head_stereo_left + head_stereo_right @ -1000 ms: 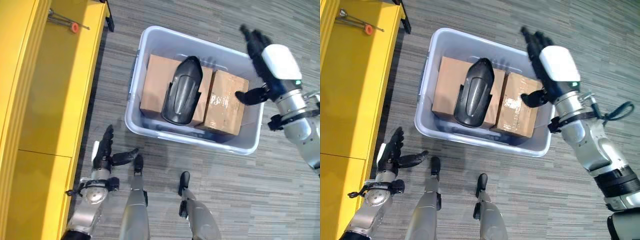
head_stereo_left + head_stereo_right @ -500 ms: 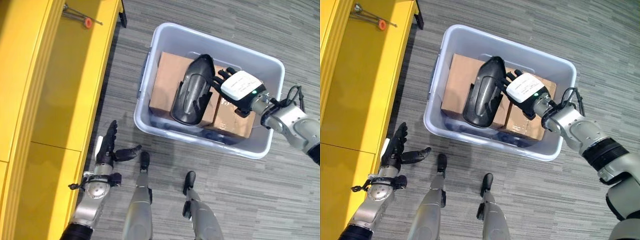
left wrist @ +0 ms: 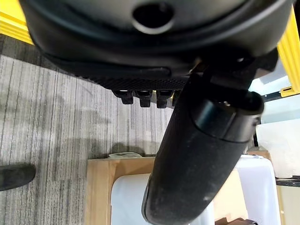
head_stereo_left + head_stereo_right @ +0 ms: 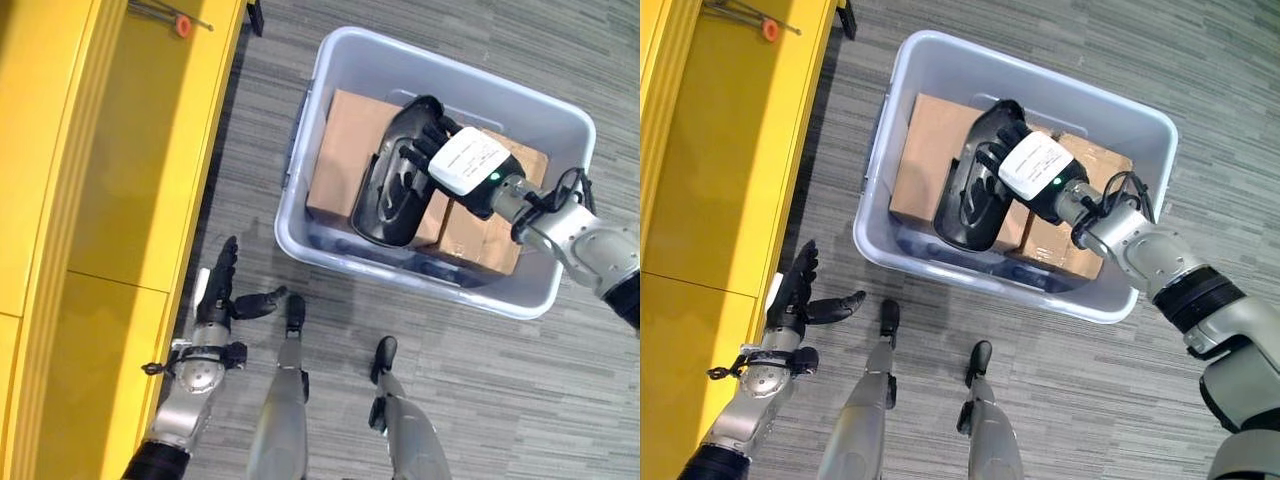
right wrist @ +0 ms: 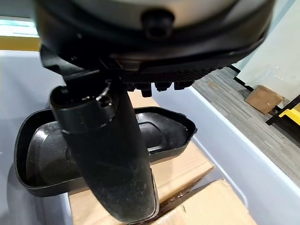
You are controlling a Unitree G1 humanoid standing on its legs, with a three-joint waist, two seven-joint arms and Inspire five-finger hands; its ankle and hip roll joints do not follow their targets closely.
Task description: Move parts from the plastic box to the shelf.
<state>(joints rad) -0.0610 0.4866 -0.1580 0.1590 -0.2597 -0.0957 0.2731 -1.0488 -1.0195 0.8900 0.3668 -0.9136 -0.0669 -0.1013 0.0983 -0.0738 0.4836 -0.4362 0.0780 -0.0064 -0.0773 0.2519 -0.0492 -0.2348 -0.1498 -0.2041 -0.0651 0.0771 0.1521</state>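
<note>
A black curved shell part [image 4: 383, 212] lies hollow side up on the left one of two cardboard boxes [image 4: 338, 150] inside the pale plastic box [image 4: 296, 160]. My right hand [image 4: 462, 160], white-backed, reaches in from the right. It is open, with straight fingers spread over the part's upper end, touching or just above it. The right wrist view shows that part [image 5: 161, 133] past the thumb [image 5: 110, 164], which stands out and is not closed on anything. My left hand [image 4: 214, 300] hangs open low at the left, beside the yellow shelf [image 4: 110, 150].
A thin tool with an orange grip [image 4: 180, 23] lies at the far end of the shelf top. The second cardboard box [image 4: 492, 232] fills the plastic box's right side. Grey striped carpet surrounds the box.
My right hand came down from above the box's right rim and slid left onto the black part's upper end. The camera view shifted; the left hand stayed put.
</note>
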